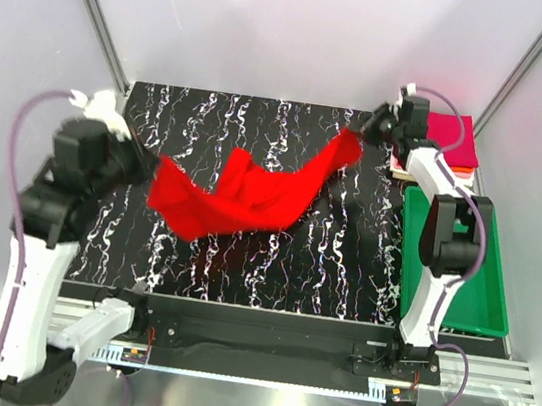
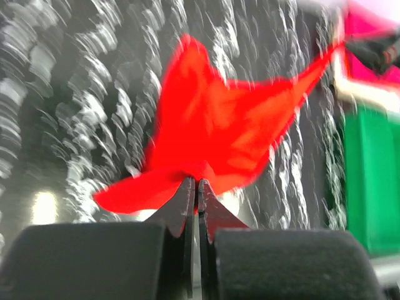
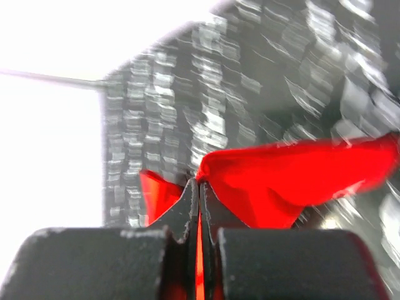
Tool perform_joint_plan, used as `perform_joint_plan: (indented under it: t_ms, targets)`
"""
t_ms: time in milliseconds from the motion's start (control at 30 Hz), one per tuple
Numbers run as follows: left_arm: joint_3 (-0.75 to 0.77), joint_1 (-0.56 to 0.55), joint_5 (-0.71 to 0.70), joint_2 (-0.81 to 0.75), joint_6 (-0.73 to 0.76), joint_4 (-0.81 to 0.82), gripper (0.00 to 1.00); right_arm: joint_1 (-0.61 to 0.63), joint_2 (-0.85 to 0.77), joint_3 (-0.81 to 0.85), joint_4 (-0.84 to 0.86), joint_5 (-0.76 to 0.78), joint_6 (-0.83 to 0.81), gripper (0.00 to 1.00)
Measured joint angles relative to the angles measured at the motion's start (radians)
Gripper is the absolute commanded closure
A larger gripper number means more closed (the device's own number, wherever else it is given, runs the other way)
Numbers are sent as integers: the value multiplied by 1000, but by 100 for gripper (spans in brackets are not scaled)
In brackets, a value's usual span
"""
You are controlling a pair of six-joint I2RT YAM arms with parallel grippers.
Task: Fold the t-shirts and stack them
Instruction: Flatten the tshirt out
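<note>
A bright red t-shirt (image 1: 252, 192) hangs stretched in the air above the black marbled table (image 1: 243, 260), held between both grippers. My left gripper (image 1: 147, 167) is shut on its left end; the left wrist view shows the cloth (image 2: 212, 131) pinched at the fingertips. My right gripper (image 1: 367, 128) is shut on its far right end; the right wrist view shows red cloth (image 3: 294, 175) between the jaws. A stack of folded t-shirts, magenta on top (image 1: 454, 138) with orange and white edges below, lies at the back right.
A green plastic tray (image 1: 462, 280) stands at the right edge of the table, behind the right arm. White walls with metal frame posts enclose the table at the back and sides.
</note>
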Motion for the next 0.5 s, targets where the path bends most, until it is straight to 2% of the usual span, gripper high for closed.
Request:
perform_joint_plan:
  t_ms: [100,167,267,333,400,500]
  targets:
    - [233,1,-118,106,29,0,100,5,87,151,87,-124,29,100]
    - [339,1,-140,129,36,14,100,7,113,223,116,-176,35,100]
    - [341,2,-67,72,25,57,100,6,105,256,118,-194,8,96]
    - [200,3,48,-29,-11,138,100,0,85,227,106,-183,-25,86]
    - [-48,3,181,-172,-69,217,100,-13,77,200,60,-148,-62,78]
    - [-416,1,320,-319,-157,245,100,-39,80,193,-66,-64,-109,65]
